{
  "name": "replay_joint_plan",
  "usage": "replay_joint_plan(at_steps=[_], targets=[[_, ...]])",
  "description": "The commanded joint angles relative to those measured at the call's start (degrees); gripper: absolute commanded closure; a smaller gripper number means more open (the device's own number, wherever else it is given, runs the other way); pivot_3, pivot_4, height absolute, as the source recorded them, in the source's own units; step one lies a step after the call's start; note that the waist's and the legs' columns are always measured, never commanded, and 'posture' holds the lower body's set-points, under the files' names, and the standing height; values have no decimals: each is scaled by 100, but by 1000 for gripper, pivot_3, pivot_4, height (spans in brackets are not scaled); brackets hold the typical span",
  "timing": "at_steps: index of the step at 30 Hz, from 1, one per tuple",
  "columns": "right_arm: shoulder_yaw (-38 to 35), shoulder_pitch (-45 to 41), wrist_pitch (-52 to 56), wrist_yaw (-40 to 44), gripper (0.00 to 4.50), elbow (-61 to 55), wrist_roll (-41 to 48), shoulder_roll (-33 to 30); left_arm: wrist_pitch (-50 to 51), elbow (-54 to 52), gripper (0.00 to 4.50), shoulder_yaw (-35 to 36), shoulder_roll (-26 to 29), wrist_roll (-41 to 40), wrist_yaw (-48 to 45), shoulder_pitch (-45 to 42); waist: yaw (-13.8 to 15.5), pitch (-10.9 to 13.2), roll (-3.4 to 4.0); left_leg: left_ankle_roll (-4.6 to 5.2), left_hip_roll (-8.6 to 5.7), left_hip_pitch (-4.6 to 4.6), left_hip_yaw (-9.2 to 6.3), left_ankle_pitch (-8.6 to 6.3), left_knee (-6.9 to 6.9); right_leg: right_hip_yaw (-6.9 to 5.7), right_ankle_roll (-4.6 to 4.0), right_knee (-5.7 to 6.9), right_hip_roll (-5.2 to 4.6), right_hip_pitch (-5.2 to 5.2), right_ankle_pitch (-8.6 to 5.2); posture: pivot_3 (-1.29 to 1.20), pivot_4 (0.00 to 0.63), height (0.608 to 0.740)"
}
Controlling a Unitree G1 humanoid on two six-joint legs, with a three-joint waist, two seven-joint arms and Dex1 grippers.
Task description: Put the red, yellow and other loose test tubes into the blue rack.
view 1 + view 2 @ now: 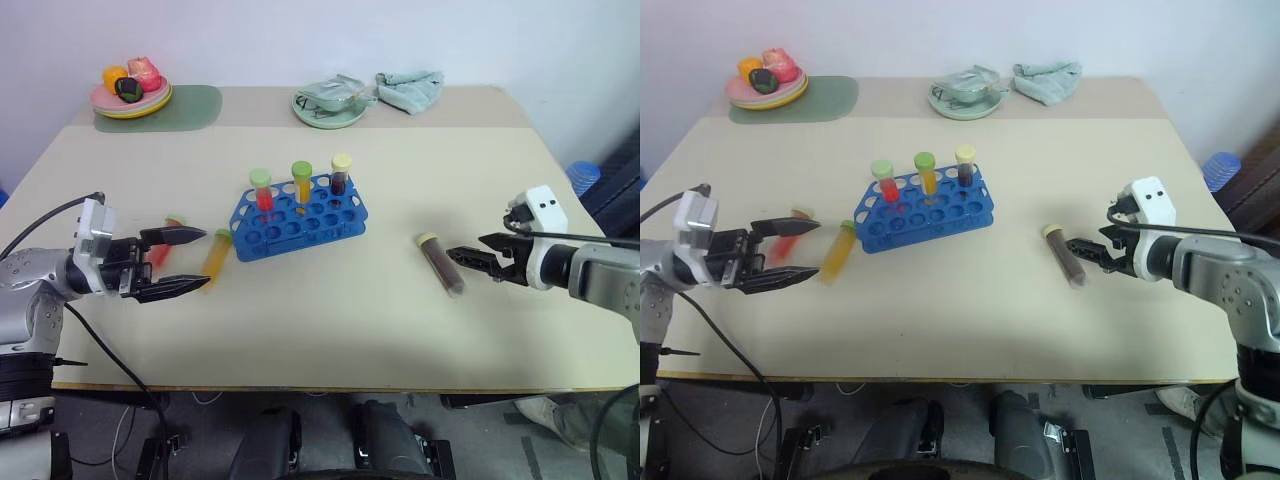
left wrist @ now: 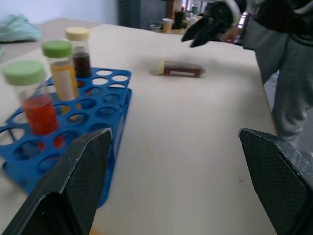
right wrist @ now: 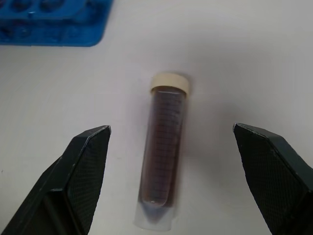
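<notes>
Three tubes (image 1: 301, 182) stand racked in blue rack (image 1: 300, 221); three lie loose (image 1: 441, 264).

Readable text: none anywhere on the table.
Dark tube (image 3: 164, 159): fine graduation lines along its side, no figures legible.
Dark tube's label strip: pale patch in the left wrist view, too blurred to read.
Blue rack (image 1: 300, 216): no lettering or numbers to make out.

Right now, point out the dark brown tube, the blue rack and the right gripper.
dark brown tube (image 3: 164, 142): right wrist view, mid-body.
blue rack (image 1: 345, 227): left eye view, right front wall.
right gripper (image 1: 462, 256): left eye view, between the fingertips.
</notes>
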Motion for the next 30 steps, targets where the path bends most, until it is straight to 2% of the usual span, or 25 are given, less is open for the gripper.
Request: replay_joint_plan(at_steps=[1,8,21,24,28,29,30], targets=[[283,-563,184,4,384,505,-251,-18,102,-383,249,-115,-36,-79,16,-19,-6,0,0,0,0,-1,0,0,1,0,0,0,0,0,0,0,150,740],[997,-1288,278,242,384,1270,-618,237,91,-733,249,-674,-182,103,-80,-246,-4,1,1,0,0,-9,0,0,2,-2,0,1,0,-7,0,0,150,740],[1680,-1682,-86,486,384,2058,-1411,773,14,-1160,249,-971,-193,378,222,-91,-10,1,1,-3,-2,-22,0,3,9,-3,2,8,1,-20,1,0,150,740],[1800,-1709,-201,552,1230,2186,-1579,862,40,-1248,193,-972,-199,389,333,-48,-17,1,1,-3,-2,-23,0,3,11,-4,2,8,1,-20,1,0,150,740],[1894,-1708,-342,622,3287,2300,-1786,983,61,-1335,193,-979,-227,382,468,18,-40,0,1,-5,-2,-21,0,4,11,-4,2,12,2,-20,1,0,150,740],[1893,-1700,-344,640,3661,2275,-1813,1001,69,-1361,193,-971,-239,365,505,40,-39,0,0,-5,-2,-21,0,4,12,-4,2,12,2,-20,2,0,150,740],[1887,-1695,-340,661,3715,2247,-1832,1010,87,-1382,193,-960,-252,340,543,57,-39,0,0,-5,-2,-21,0,4,14,-4,2,12,3,-19,2,0,150,740]])
